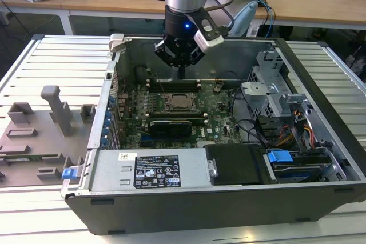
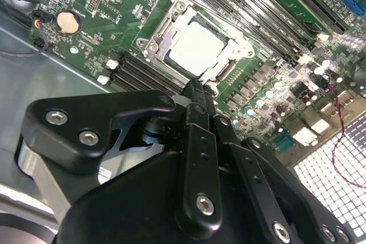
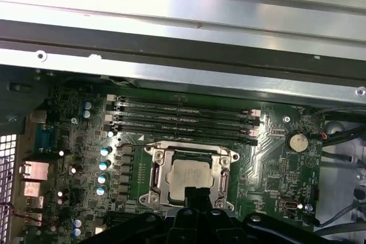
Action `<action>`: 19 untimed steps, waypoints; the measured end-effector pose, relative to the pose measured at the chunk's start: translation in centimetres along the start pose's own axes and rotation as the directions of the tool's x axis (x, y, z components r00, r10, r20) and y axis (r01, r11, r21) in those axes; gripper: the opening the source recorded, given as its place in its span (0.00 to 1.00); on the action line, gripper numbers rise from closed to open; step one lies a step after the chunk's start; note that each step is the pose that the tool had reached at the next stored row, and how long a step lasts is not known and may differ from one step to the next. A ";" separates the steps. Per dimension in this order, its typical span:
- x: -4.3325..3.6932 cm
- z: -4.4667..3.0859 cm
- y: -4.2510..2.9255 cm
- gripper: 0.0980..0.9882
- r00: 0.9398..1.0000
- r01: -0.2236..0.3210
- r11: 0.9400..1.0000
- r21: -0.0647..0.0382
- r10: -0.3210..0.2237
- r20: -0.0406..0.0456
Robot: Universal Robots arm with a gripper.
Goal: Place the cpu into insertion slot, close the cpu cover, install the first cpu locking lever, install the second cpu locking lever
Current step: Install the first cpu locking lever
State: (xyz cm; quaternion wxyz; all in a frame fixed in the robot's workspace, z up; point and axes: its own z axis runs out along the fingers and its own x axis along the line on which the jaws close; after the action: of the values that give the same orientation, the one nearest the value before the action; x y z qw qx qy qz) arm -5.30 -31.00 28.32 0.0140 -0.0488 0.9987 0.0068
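Note:
The cpu (image 1: 179,102) lies flat in the insertion slot (image 1: 179,111) on the green motherboard (image 1: 220,110) inside the open computer case. Its silvery top (image 2: 197,47) shows through the window of the cpu cover (image 2: 155,43), which lies down over it as a metal frame. In the first wrist view the cpu (image 3: 190,174) and the cpu cover (image 3: 155,158) show the same way. My gripper (image 1: 181,74) hangs some way above the board, over the socket. Its fingers are shut and hold nothing. In both wrist views the gripper tip (image 2: 196,91) (image 3: 198,194) sits at the socket's rim.
Black memory sticks (image 3: 183,119) run beside the socket. A black card (image 1: 170,127) stands in front of the socket. A drive cage (image 1: 274,92) and cables fill the exterior view's right. A power supply (image 1: 154,170) sits at the front. A grey fixture tray (image 1: 40,135) lies outside the case.

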 end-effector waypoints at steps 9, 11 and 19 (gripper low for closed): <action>1.21 0.00 0.12 0.01 1.000 0.000 1.000 0.000 0.000 0.000; 1.45 0.00 0.14 0.01 1.000 0.000 1.000 0.000 0.000 0.000; 2.39 0.01 0.23 0.01 1.000 0.000 1.000 0.000 0.000 0.000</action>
State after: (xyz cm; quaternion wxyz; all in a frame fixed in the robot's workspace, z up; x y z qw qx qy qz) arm -7.70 -31.00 28.24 0.0140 -0.0488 0.9987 0.0068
